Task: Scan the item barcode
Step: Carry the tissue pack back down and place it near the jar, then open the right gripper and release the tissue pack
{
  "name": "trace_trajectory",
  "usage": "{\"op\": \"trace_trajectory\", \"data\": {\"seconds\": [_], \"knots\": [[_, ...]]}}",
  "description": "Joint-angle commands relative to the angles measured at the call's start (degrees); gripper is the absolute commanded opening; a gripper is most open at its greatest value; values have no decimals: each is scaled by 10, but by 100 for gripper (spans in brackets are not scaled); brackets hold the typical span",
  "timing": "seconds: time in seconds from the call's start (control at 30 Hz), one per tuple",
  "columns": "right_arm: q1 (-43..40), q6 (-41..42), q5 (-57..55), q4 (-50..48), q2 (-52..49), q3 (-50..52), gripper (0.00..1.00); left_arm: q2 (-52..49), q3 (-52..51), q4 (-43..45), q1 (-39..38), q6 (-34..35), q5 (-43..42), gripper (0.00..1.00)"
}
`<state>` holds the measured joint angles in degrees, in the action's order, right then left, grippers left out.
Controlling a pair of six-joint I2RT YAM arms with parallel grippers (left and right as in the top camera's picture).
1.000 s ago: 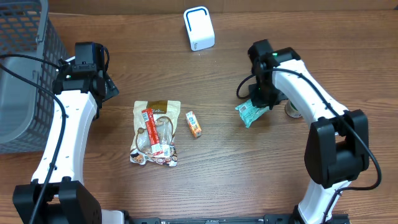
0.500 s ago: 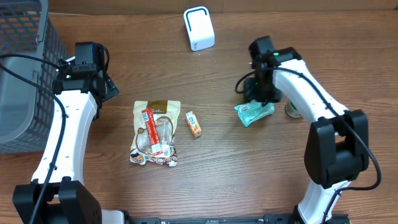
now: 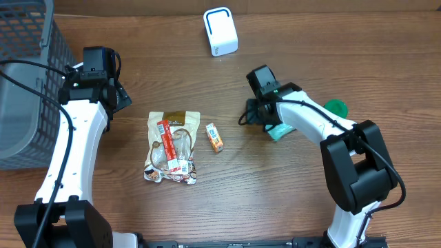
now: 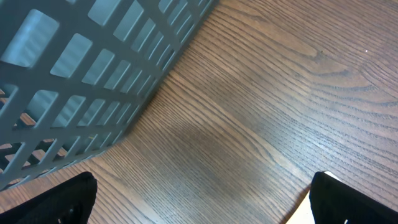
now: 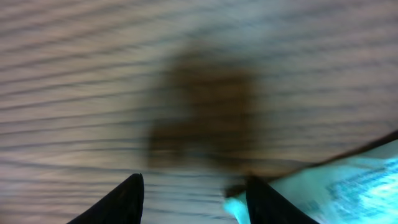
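Right end effector leftward (jaws apart)

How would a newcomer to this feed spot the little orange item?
Start at the large snack bag in the middle of the table. Just right of it, not touching, lies a small orange box. It is far smaller than the bag and orange, unlike the teal packet farther right.

Left arm: white shells, black joints.
Right arm: same colours.
Cables: black, thin.
Right hand: black tapered fingers.
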<state>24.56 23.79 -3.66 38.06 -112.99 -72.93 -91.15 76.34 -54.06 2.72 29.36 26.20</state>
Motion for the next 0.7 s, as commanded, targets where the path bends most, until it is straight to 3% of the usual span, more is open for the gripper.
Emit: {"op": "trace_trajectory", "data": {"seconds": [0.0, 0.17, 0.37, 0.4, 0.43, 0.67], "knots": [[-18, 19, -30, 15, 10, 33, 54, -2, 9, 2, -2, -11, 8, 100], [-38, 19, -29, 101, 12, 31, 54, -2, 9, 2, -2, -11, 8, 100], [-39, -17, 3, 129, 18, 21, 58, -2, 9, 2, -2, -11, 8, 100], [-40, -17, 7, 132, 18, 20, 64, -2, 9, 2, -2, -11, 8, 100], [-39, -17, 11, 133, 18, 20, 100, -2, 9, 2, -2, -11, 8, 100], [-40, -13, 14, 82, 18, 20, 100, -2, 9, 2, -2, -11, 8, 100]]}}
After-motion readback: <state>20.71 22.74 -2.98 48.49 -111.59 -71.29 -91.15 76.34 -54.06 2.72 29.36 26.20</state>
